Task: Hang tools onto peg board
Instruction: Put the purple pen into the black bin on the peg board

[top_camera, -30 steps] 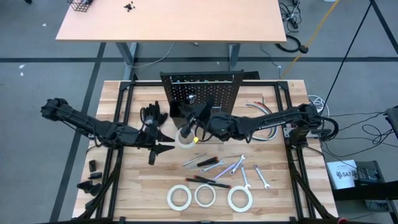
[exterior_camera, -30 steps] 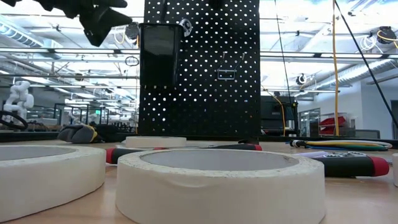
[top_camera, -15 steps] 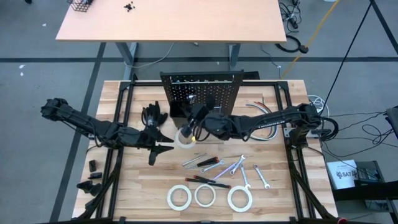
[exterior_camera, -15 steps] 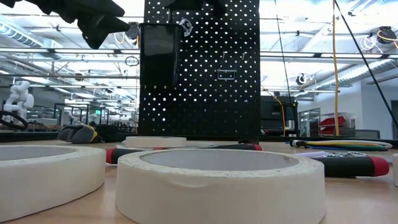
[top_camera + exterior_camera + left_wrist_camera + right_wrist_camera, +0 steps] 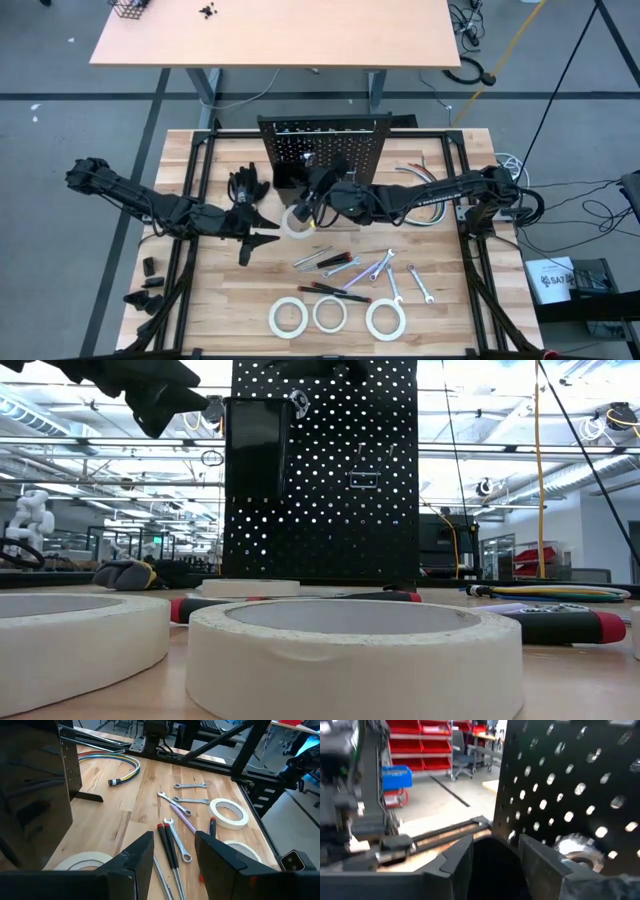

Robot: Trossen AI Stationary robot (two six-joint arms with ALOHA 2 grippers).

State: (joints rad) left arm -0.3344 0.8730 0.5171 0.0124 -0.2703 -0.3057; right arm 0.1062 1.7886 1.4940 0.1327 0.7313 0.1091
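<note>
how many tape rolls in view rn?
4. Three white tape rolls lie in a row at the table's front edge. A fourth lies flat at the foot of the peg board, under the right gripper. Others may be hidden.

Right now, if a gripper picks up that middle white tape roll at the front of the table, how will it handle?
The middle tape roll lies flat on the tabletop, so it probably won't roll until tipped onto its edge. Its thin hollow ring suggests it is light. Its wall looks stiff, though a hard pinch might flex it.
</note>
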